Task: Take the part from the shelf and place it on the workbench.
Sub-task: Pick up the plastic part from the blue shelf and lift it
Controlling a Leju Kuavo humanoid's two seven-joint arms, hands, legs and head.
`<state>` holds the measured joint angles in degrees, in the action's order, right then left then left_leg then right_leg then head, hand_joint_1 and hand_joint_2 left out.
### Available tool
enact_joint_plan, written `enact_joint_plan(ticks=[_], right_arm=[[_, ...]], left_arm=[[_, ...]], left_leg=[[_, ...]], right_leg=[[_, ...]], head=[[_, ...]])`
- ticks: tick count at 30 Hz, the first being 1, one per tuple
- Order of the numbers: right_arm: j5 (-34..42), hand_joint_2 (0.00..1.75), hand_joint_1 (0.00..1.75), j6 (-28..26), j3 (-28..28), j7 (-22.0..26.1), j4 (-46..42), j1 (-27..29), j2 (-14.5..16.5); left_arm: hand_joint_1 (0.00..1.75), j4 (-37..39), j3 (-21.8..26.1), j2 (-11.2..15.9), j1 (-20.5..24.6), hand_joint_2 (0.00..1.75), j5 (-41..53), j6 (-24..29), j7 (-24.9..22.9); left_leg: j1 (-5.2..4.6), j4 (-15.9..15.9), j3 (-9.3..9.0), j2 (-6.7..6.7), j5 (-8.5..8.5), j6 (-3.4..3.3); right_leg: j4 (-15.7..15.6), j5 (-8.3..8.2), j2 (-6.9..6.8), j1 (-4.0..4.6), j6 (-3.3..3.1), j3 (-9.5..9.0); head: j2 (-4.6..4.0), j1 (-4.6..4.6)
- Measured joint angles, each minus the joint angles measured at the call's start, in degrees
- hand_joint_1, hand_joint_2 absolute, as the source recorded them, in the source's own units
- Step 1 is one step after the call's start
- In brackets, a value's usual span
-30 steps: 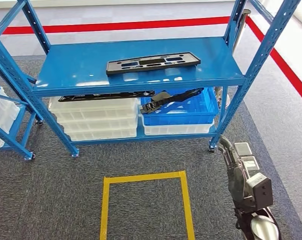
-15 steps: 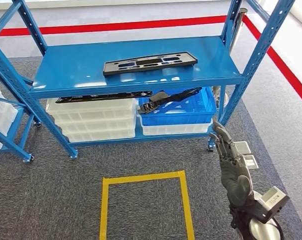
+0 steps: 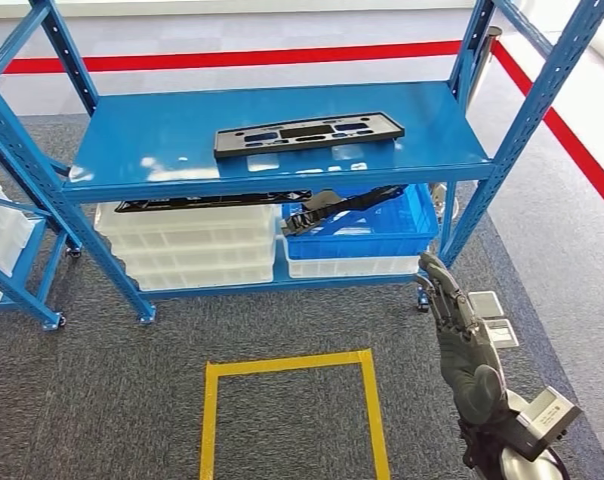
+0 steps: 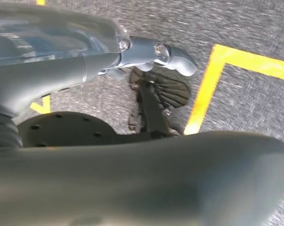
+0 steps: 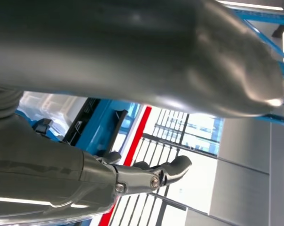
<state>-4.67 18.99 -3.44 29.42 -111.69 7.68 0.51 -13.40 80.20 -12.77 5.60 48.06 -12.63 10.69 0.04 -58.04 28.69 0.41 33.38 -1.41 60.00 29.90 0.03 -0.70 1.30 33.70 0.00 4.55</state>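
Since the earlier head view the right hand (image 3: 459,330) has risen a little further, its fingers now reaching toward the shelf's (image 3: 284,150) lower right corner; the small overall shift is the camera's. The hand is empty, fingers extended and slightly apart. The black part (image 3: 308,134) lies flat on the top shelf, well apart from the hand.

In the right wrist view the fingers (image 5: 158,175) hold nothing.

In the left wrist view the left hand (image 4: 147,52) hangs over carpet beside yellow tape (image 4: 208,80), holding nothing.

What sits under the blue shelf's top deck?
Under the top deck: stacked white bins with a long black part on top, and a blue bin holding another black part. The deck hides their rear portions.
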Motion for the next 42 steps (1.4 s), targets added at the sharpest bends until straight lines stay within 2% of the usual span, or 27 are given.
enact_joint_plan(ticks=[3,5,6,8,9,10,11,13,14,15,17,19,20,21,23,24,25,26,28,30,32,35,37,39,40,41,42], right_arm=[[0.1,0.00,0.00,0.0,-0.2,0.0,-0.3,0.3,-0.2],[0.1,0.00,0.00,0.0,-0.3,0.1,-0.5,0.3,-0.2],[0.2,0.00,0.00,0.0,-0.4,0.1,-0.6,0.3,-0.2],[0.2,0.00,0.00,0.0,-0.4,0.1,-0.6,0.4,-0.2],[0.2,0.00,0.00,0.0,-0.4,0.1,-0.6,0.4,-0.2],[0.2,0.00,0.00,0.0,-0.4,0.1,-0.6,0.5,-0.2],[0.2,0.00,0.00,0.0,-0.4,0.1,-0.6,0.5,-0.2],[0.2,0.00,0.00,0.0,-0.4,0.1,-0.6,0.6,-0.2],[0.2,0.00,0.00,0.0,-0.4,0.1,-0.6,0.5,-0.2],[0.2,0.00,0.00,0.0,-0.5,0.1,-0.7,0.5,-0.2],[0.2,0.00,0.00,0.0,-0.5,0.1,-0.7,0.5,-0.2],[0.2,0.00,0.00,0.0,-0.5,0.1,-0.8,0.5,-0.2],[0.2,0.00,0.00,0.0,-0.5,0.1,-0.8,0.5,-0.3],[0.2,0.00,0.00,0.0,-0.6,0.1,-0.8,0.4,-0.3],[0.3,0.00,0.00,-0.1,-0.6,0.1,-0.9,0.5,-0.4],[0.3,0.00,0.00,-0.1,-0.6,0.1,-0.9,0.6,-0.4],[0.3,0.00,0.00,-0.1,-0.7,0.1,-0.9,0.7,-0.5],[0.3,0.00,0.00,-0.1,-0.7,0.1,-0.9,0.8,-0.5],[0.3,0.00,0.00,-0.1,-0.7,0.1,-0.9,0.8,-0.7],[0.3,0.00,0.00,-0.1,-0.7,0.1,-0.9,0.9,-0.7],[0.3,0.00,0.00,-0.1,-0.7,0.1,-1.0,1.1,-0.8],[0.3,0.00,0.00,-0.1,-0.7,0.1,-1.1,1.1,-0.8],[0.3,0.00,0.00,-0.1,-0.7,0.1,-1.2,1.1,-0.8],[0.3,0.00,0.00,-0.1,-0.7,0.1,-1.2,1.1,-0.8],[0.3,0.00,0.00,-0.1,-0.7,0.1,-1.2,1.2,-0.8],[0.4,0.00,0.00,-0.1,-0.7,0.1,-1.2,1.2,-0.8],[0.4,0.00,0.00,-0.1,-0.7,0.1,-1.2,1.2,-0.8]], left_arm=[[0.00,0.0,0.0,0.0,0.2,0.00,0.0,0.0,0.1],[0.00,0.0,0.0,-0.1,0.3,0.00,0.0,0.0,0.1],[0.00,0.0,0.0,-0.1,0.3,0.00,0.1,0.0,0.2],[0.00,0.0,0.0,-0.1,0.1,0.00,0.1,0.0,0.2],[0.00,0.0,0.0,-0.1,0.0,0.00,0.1,0.0,0.2],[0.00,0.0,0.0,-0.1,-0.1,0.00,0.1,0.0,0.2],[0.00,0.0,0.0,-0.1,-0.2,0.00,0.1,0.0,0.2],[0.00,0.0,0.0,-0.1,-0.2,0.00,0.1,0.0,0.2],[0.00,0.0,0.0,-0.1,-0.2,0.00,0.1,0.0,0.2],[0.00,0.0,0.0,-0.1,-0.1,0.00,0.1,0.0,0.2],[0.00,0.0,0.0,-0.1,-0.1,0.00,0.1,0.0,0.2],[0.00,0.0,0.0,-0.1,-0.1,0.00,0.1,0.0,0.3],[0.00,0.0,0.0,-0.1,-0.1,0.00,0.1,0.1,0.3],[0.00,0.0,0.0,-0.1,-0.1,0.00,0.1,0.1,0.3],[0.00,0.0,0.0,-0.1,-0.1,0.00,0.1,0.1,0.3],[0.00,0.0,0.0,-0.1,-0.1,0.00,0.1,0.1,0.3],[0.00,0.0,0.0,-0.1,-0.1,0.00,0.1,0.1,0.3],[0.00,0.0,0.0,-0.1,-0.2,0.00,0.1,0.1,0.3],[0.00,0.0,0.0,-0.1,-0.2,0.00,0.2,0.1,0.4],[0.00,0.0,0.0,-0.1,-0.1,0.00,0.2,0.1,0.4],[0.00,0.0,0.0,-0.1,-0.1,0.00,0.2,0.1,0.5],[0.00,0.0,0.0,-0.1,0.1,0.00,0.2,0.1,0.5],[0.00,0.0,0.0,-0.1,0.2,0.00,0.2,0.1,0.6],[0.00,0.0,0.0,-0.1,0.1,0.00,0.3,0.1,0.6],[0.00,0.0,0.0,-0.1,0.0,0.00,0.3,0.1,0.6],[0.00,0.0,0.0,-0.1,-0.1,0.00,0.3,0.1,0.7],[0.00,0.0,0.0,-0.1,-0.2,0.00,0.3,0.1,0.7]], left_leg=[[-0.02,0.1,-0.18,0.04,0.51,0.60],[0.07,-2.6,0.85,0.02,2.10,1.23],[0.18,-5.6,2.44,0.01,3.45,1.53],[0.45,-13.6,7.13,0.00,6.03,1.97],[0.52,-16.2,9.05,0.00,6.20,2.07],[0.56,-17.0,10.10,0.00,5.25,2.07],[0.55,-15.5,10.08,0.00,3.14,1.95],[0.42,-8.7,7.97,-0.04,-1.89,1.34],[0.25,-5.7,6.87,-0.07,-3.39,0.95],[0.05,-3.8,6.08,-0.10,-3.81,0.57],[-0.25,-2.5,5.48,-0.15,-3.14,0.01],[0.02,-1.6,4.62,-0.24,-2.84,-0.41],[0.18,-1.2,4.04,-0.27,-2.77,-0.63],[0.32,-0.9,3.50,-0.29,-2.67,-0.85],[0.30,-0.8,2.91,-0.28,-2.22,-1.17],[0.28,-0.8,2.63,-0.28,-1.93,-1.23],[0.27,-0.8,2.25,-0.29,-1.59,-1.19],[0.28,-0.8,1.73,-0.30,-1.20,-1.09],[0.31,-0.7,0.45,-0.31,-0.32,-0.77],[0.21,-0.8,-0.34,-0.31,0.44,-0.23],[0.06,-1.0,-0.79,-0.29,0.92,0.47],[0.11,-2.5,-0.81,-0.29,1.84,1.27],[0.28,-7.6,1.90,-0.30,4.28,1.90],[0.44,-14.3,6.40,-0.30,6.68,2.33],[0.46,-16.1,8.03,-0.30,6.66,2.36],[0.43,-15.8,8.69,-0.30,5.38,2.24],[0.35,-13.5,8.39,-0.30,3.00,1.96]], right_leg=[[-0.6,0.75,0.15,-0.03,-0.91,-0.33],[-0.8,1.08,0.04,-0.40,-1.55,-0.85],[-0.8,1.31,-0.04,-0.52,-1.80,-1.15],[-0.8,1.89,-0.09,-0.56,-2.05,-1.71],[-0.8,2.23,-0.03,-0.57,-2.04,-2.09],[-0.8,2.60,0.05,-0.57,-1.98,-2.58],[-0.8,3.03,0.12,-0.57,-1.89,-3.22],[-0.9,3.95,0.20,-0.61,-1.60,-4.59],[-1.0,4.38,0.27,-0.56,-1.32,-5.10],[-1.1,4.67,0.28,-0.57,-0.99,-5.36],[-1.1,4.63,0.31,-0.53,-0.18,-5.57],[-0.4,4.68,0.22,-0.58,0.40,-5.67],[1.0,5.30,0.20,-0.56,0.58,-5.18],[3.3,6.42,0.18,-0.55,0.70,-4.03],[10.2,9.20,0.18,-0.51,0.92,0.16],[12.9,9.88,0.17,-0.51,0.99,2.24],[14.1,9.50,0.17,-0.50,1.03,3.61],[13.1,7.85,0.15,-0.50,1.02,3.96],[6.9,2.70,0.09,-0.47,0.82,2.37],[1.8,0.84,-0.10,-0.21,0.34,1.16],[0.7,1.33,-0.24,-0.02,-0.47,1.09],[0.6,1.11,-0.20,-0.41,-1.56,0.05],[0.5,1.46,-0.21,-0.57,-2.03,-0.47],[0.5,1.93,-0.12,-0.53,-2.27,-0.76],[0.5,2.20,-0.04,-0.48,-2.29,-1.03],[0.5,2.52,0.04,-0.43,-2.26,-1.44],[0.5,2.87,0.10,-0.37,-2.22,-2.00]], head=[[0.00,0.01],[0.00,0.04],[0.00,0.05],[0.00,0.08],[0.00,0.08],[0.00,0.09],[0.00,0.09],[0.00,0.08],[0.00,0.09],[0.00,0.09],[0.00,0.10],[0.00,0.08],[0.00,0.06],[0.00,0.04],[0.00,0.01],[0.00,0.02],[0.00,0.02],[0.00,0.02],[0.00,0.02],[0.00,-0.01],[0.00,0.01],[0.00,0.08],[0.00,0.14],[0.00,0.16],[0.00,0.15],[0.00,0.15],[0.00,0.15]])
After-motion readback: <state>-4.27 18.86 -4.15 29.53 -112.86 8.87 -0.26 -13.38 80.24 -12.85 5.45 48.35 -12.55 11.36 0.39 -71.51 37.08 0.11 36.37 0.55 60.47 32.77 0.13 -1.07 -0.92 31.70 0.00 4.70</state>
